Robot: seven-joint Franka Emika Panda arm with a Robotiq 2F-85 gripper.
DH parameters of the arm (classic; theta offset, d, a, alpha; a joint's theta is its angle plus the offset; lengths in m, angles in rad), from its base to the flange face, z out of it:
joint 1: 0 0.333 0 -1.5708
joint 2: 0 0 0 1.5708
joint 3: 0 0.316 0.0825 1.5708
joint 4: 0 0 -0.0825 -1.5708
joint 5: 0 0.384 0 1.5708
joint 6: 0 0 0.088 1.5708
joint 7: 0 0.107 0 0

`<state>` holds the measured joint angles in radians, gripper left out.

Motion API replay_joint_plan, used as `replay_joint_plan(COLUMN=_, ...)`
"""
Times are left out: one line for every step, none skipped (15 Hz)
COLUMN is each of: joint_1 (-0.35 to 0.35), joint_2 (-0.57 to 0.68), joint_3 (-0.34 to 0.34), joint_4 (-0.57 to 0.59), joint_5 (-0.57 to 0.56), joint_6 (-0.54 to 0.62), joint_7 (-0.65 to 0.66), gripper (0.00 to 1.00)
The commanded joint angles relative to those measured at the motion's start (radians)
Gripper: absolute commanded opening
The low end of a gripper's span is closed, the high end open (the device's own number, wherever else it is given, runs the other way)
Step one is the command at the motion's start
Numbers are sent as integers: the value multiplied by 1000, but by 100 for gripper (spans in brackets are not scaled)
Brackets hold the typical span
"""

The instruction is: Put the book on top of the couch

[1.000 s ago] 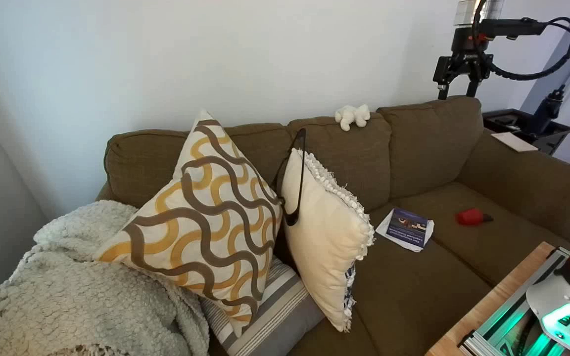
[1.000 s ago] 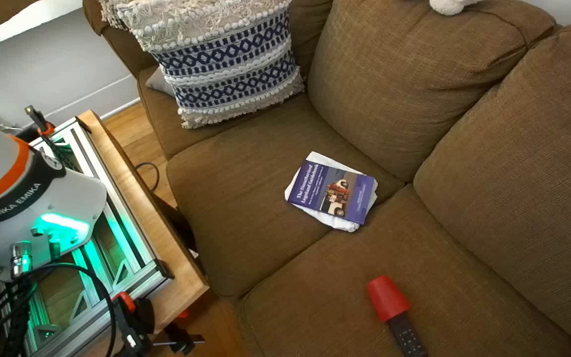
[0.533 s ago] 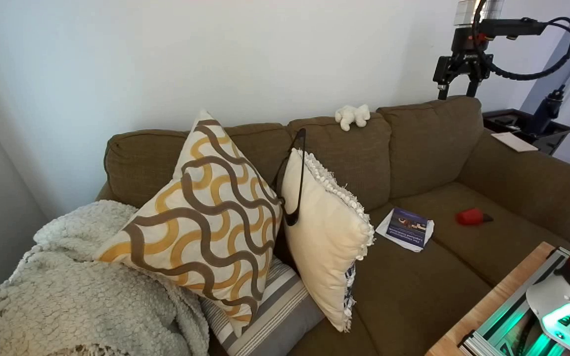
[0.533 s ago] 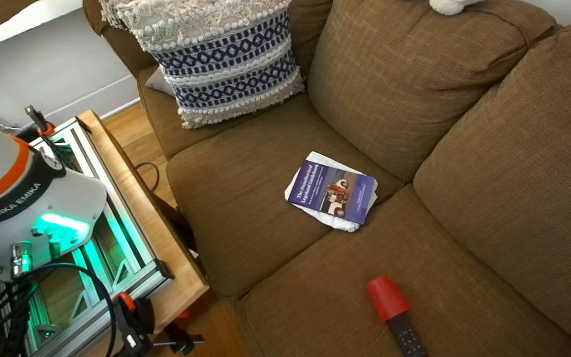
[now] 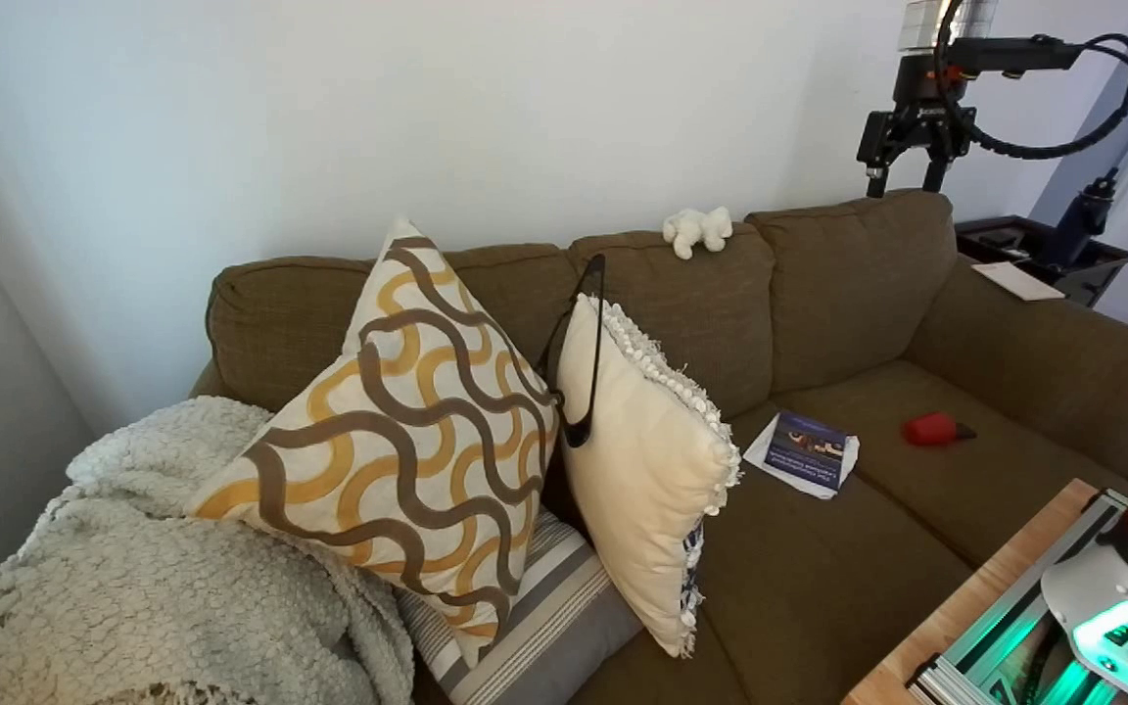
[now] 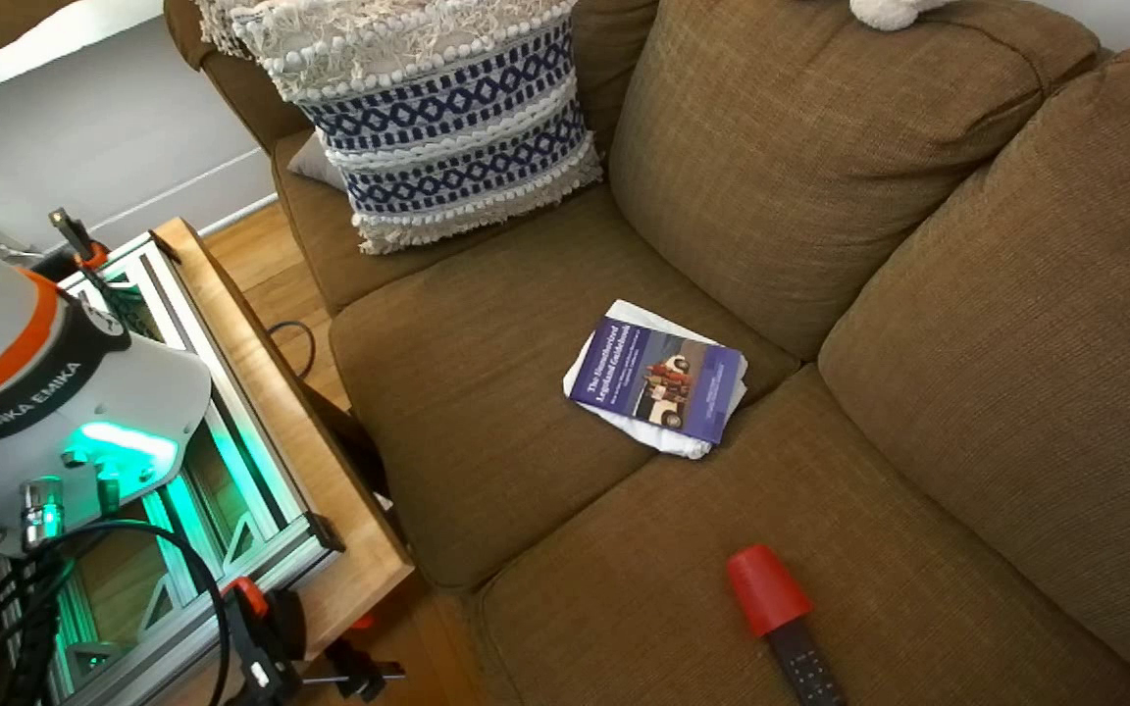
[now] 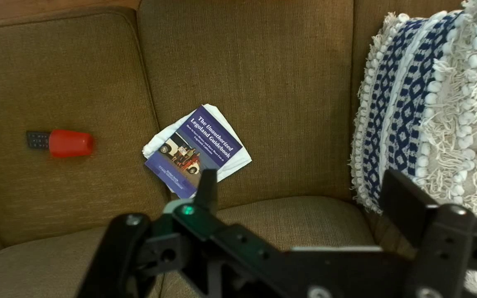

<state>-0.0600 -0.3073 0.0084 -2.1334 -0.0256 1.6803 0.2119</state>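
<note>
In both exterior views no change is made out over the last 1 second: the book (image 6: 658, 382) is left lying flat on the seat of the couch (image 6: 487, 422), and the gripper (image 5: 904, 186) is held raised, well apart from it. No progress is thus shown in that time; the grasp is judged not yet begun, and if the top of the backrest is meant, both lift and carry remain to be done. In the wrist view the 2 jaws are spread wide, with nothing held.

The book is thin and rectangular, its blue-purple cover printed with pale lettering and a photograph. It is laid askew on a crumpled white sheet (image 7: 236, 161), whose edges are left showing around it. The couch is covered in coarse olive-brown weave, its back cushions plump and rounded. A buttoned dark remote (image 7: 37, 140) appears tucked into a smooth, tapered red object (image 7: 71, 143). On so yielding a seat, the thin edge may be hard to catch without the sheet being pinched too.
</note>
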Motion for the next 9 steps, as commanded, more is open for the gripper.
replay_joint_plan(joint_1=-11, joint_2=21, joint_3=-14, joint_4=-34, joint_5=-15, joint_6=17, joint_7=14, gripper=100)
replay_joint_plan(joint_1=-22, joint_2=30, joint_3=-20, joint_4=-56, joint_5=-27, joint_6=23, joint_7=30, gripper=100)
replay_joint_plan(joint_1=-33, joint_2=41, joint_3=-29, joint_4=-78, joint_5=-36, joint_6=26, joint_7=43, gripper=100)
replay_joint_plan(joint_1=-47, joint_2=59, joint_3=-42, joint_4=-103, joint_5=-41, joint_6=39, joint_7=57, gripper=100)
replay_joint_plan(joint_1=-63, joint_2=77, joint_3=-56, joint_4=-125, joint_5=-52, joint_6=50, joint_7=73, gripper=100)
replay_joint_plan(joint_1=-81, joint_2=97, joint_3=-79, joint_4=-145, joint_5=-51, joint_6=65, joint_7=72, gripper=100)
replay_joint_plan(joint_1=-98, joint_2=119, joint_3=-100, joint_4=-164, joint_5=-56, joint_6=83, joint_7=75, gripper=100)
replay_joint_plan(joint_1=-123, joint_2=146, joint_3=-126, joint_4=-178, joint_5=-71, joint_6=100, joint_7=81, gripper=100)
replay_joint_plan(joint_1=-144, joint_2=170, joint_3=-149, joint_4=-190, joint_5=-88, joint_6=117, joint_7=88, gripper=100)
